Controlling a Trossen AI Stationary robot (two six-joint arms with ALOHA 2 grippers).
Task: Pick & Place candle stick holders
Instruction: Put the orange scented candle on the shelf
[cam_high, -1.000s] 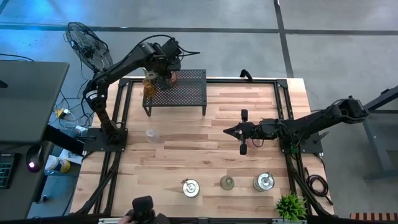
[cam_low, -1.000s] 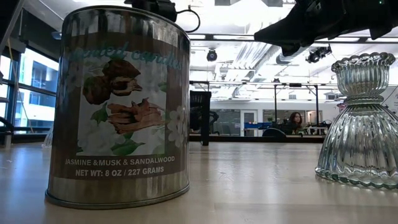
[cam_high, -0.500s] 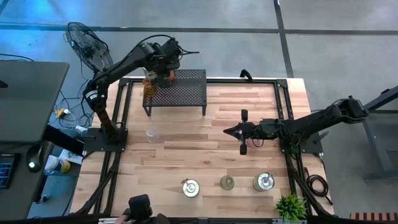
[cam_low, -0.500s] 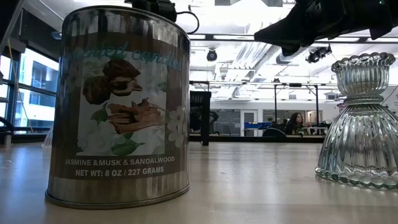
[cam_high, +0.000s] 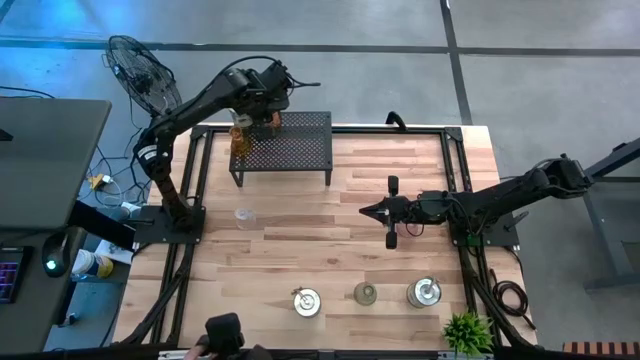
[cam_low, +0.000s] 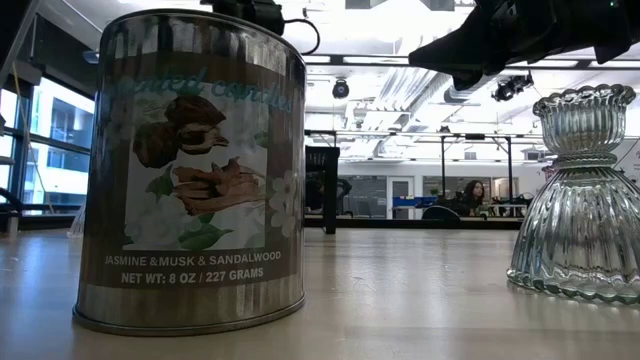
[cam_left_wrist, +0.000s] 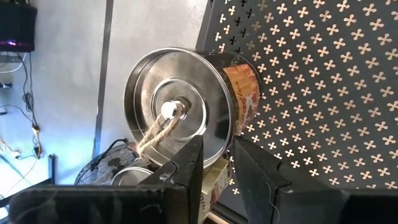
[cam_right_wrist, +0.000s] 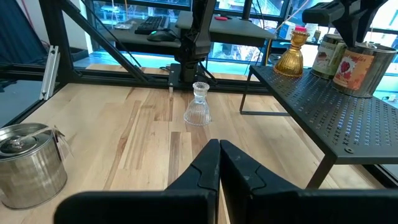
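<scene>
My left gripper (cam_high: 266, 116) is over the far left corner of the black perforated rack (cam_high: 300, 150), part open at a silver-lidded tin holder with a red label (cam_left_wrist: 180, 106), which also shows in the right wrist view (cam_right_wrist: 357, 65). A second tin (cam_right_wrist: 323, 55) and a gold holder (cam_right_wrist: 291, 57) stand on the rack beside it. A clear glass holder (cam_high: 243, 215) stands on the table. Two silver tins (cam_high: 306, 301) (cam_high: 425, 292) and an olive glass holder (cam_high: 366, 293) stand near the front edge. My right gripper (cam_high: 368, 211) is shut and empty above mid-table. My left gripper straddles the tin at its top rim (cam_left_wrist: 219, 157), one finger over the lid's edge and the other outside the wall. The fingers come from above, pointing down. The tin stays upright at the rack's surface; whether its base rests on the rack, I cannot tell.
A small green plant (cam_high: 467, 330) stands at the near right corner. The rack's near and right part is bare. In the low view the front tin (cam_low: 190, 170) and a ribbed glass holder (cam_low: 580, 200) stand close to the camera.
</scene>
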